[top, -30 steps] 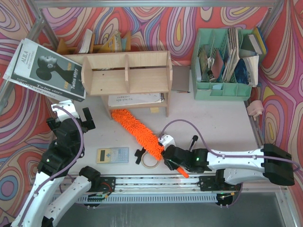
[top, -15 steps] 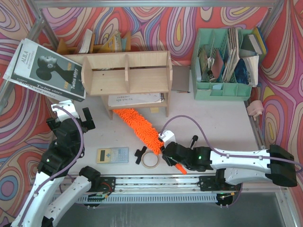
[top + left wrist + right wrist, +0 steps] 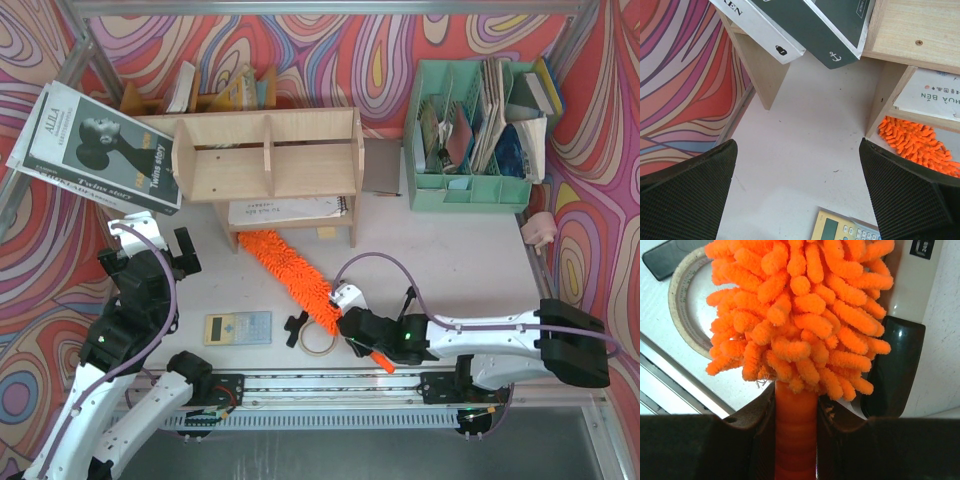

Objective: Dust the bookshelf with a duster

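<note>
While my right hand (image 3: pixel 352 325) grips its smooth handle (image 3: pixel 795 405), the fluffy orange duster (image 3: pixel 290 270) lies slanted, tip under the bookshelf (image 3: pixel 270 155).

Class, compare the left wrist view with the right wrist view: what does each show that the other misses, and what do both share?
Only the left wrist view shows part of the bookshelf, a dark magazine beside it, and a calculator corner. Only the right wrist view shows the right gripper with its fingers shut on the duster handle, and a tape roll beside the fluff. Both show the duster's orange fluff and the pale table.
</note>
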